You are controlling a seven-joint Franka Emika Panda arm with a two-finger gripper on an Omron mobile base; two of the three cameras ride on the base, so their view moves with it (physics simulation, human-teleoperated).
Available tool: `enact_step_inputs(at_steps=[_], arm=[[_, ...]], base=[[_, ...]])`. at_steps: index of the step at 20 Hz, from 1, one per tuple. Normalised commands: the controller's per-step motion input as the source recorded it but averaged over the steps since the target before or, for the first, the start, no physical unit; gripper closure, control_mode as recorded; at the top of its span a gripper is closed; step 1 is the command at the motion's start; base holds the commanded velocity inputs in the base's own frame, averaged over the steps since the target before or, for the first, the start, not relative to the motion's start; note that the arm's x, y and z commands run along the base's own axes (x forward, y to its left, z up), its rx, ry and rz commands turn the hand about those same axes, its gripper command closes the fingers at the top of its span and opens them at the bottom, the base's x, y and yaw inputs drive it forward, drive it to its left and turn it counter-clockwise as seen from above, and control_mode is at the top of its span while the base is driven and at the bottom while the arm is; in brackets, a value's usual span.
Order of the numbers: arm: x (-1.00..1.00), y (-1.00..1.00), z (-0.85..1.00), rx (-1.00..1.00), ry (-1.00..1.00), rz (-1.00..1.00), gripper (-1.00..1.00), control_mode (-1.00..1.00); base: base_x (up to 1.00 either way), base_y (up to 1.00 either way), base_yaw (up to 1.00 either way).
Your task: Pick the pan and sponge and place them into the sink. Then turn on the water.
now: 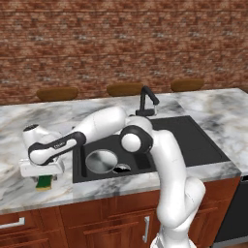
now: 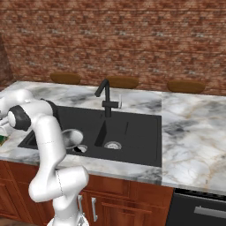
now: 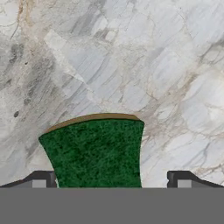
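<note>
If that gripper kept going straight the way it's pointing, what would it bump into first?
Most likely the sponge, which lies on the counter between the open gripper fingers, nearer the left one. How far off it is, I can't tell.

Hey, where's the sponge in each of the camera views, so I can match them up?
Left base view: sponge at lower left, on the counter left of the sink, under the gripper.
Right base view: a green sliver at the far left edge, too small to be sure.
Hand view: sponge at bottom centre, between the fingertips.
Shared landmark: the marble counter.
</note>
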Motion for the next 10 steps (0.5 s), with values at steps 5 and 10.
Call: enact_step_inputs(at_steps=[5,10], arm=[[0.33,0.20,-0.02,0.00,0.00,0.00,-1.00,-1.00],[0.02,0.13,-0.21,0.00,0.00,0.00,-1.00,-1.00]], base=[[0.00,0.00,0.00],[0.00,0.00,0.00]])
